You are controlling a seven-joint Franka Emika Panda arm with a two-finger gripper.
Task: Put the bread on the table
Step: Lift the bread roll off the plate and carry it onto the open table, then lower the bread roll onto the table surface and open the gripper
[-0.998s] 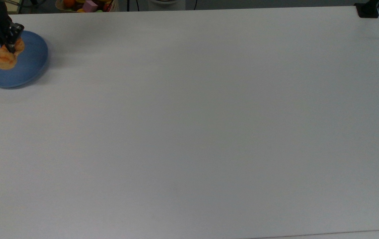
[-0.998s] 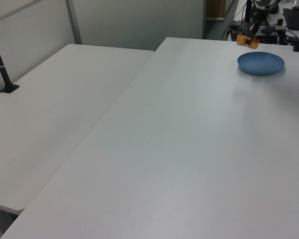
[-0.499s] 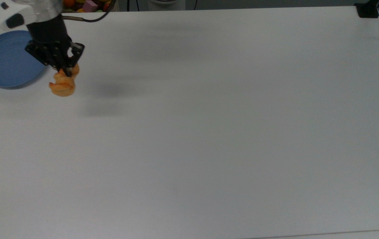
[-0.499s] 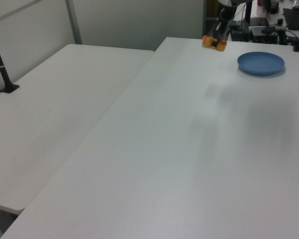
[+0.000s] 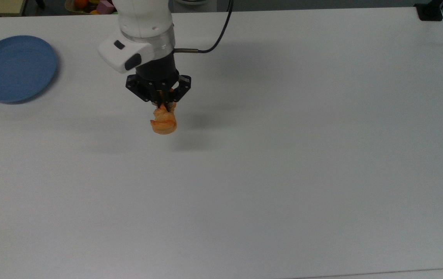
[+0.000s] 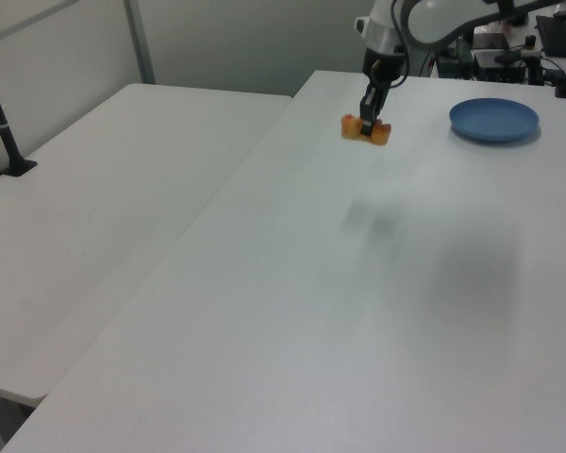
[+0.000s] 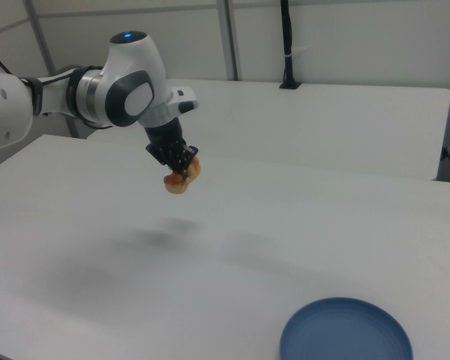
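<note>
Bread (image 5: 163,122) hangs from your claw (image 5: 162,104), whose two fingers are clamped across its middle, so the golden-orange roll sticks out on both sides of them, clear of the tabletop (image 5: 283,155). You can confirm the gap in the right view, where the bread (image 7: 181,178) sits in the air under the claw (image 7: 181,171) and a soft shadow lies on the white surface (image 7: 247,240) lower down, apart from the roll. In the left view your claw (image 6: 367,125) points straight down with the bread (image 6: 365,131) crosswise beneath it, an orange lump showing on each side of the dark fingers. The blue plate (image 5: 14,68) lies well apart from the bread, toward the top view's left edge (nothing rests on it), and in the left view it (image 6: 493,120) sits off to the right of the claw. In the right view the plate (image 7: 346,331) is near the bottom edge, with the bread far up and to the right view's left of it. A black cable (image 5: 221,29) runs from the wrist toward the top edge of the top view.
</note>
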